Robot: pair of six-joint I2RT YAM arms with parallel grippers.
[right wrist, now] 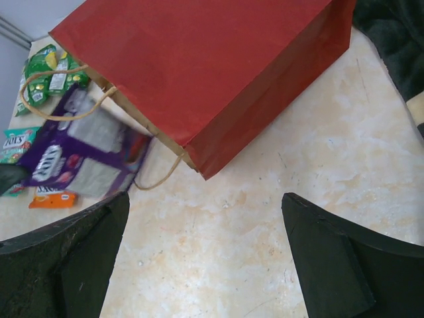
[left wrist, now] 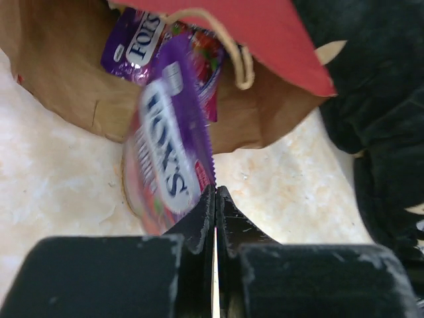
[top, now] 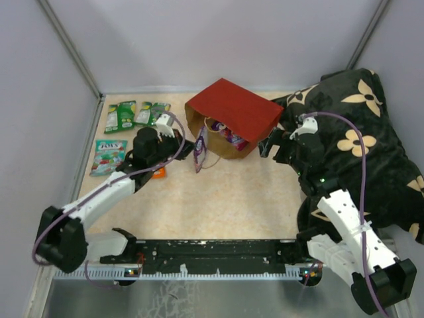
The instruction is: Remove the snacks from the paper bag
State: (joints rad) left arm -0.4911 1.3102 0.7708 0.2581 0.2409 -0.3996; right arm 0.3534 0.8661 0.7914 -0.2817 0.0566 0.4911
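One paper bag (top: 235, 112) lies on its side by the far edge of the table (top: 218, 212), mouth facing near-left. Left pincer (left wrist: 215, 199) is clenched on a blurred purple packet (left wrist: 173, 152) just outside the mouth, lengthwise toward it. Right pincer (right wrist: 204, 222) gapes wide, grasping nothing, beside the bag. Another purple packet (left wrist: 132, 40) sits half-hidden inside.

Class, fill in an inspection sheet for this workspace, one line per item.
Surface: beige marbled table.
Job's things: paper bag on its side, purple packets inside; green packets and orange packet lying outside, left.
Clutter: black flowered pillow, right.
Grippers: left gripper shut on purple packet at the bag mouth; right gripper open, empty.
Cables: purple cable along each arm.
Surroundings: grey walls.
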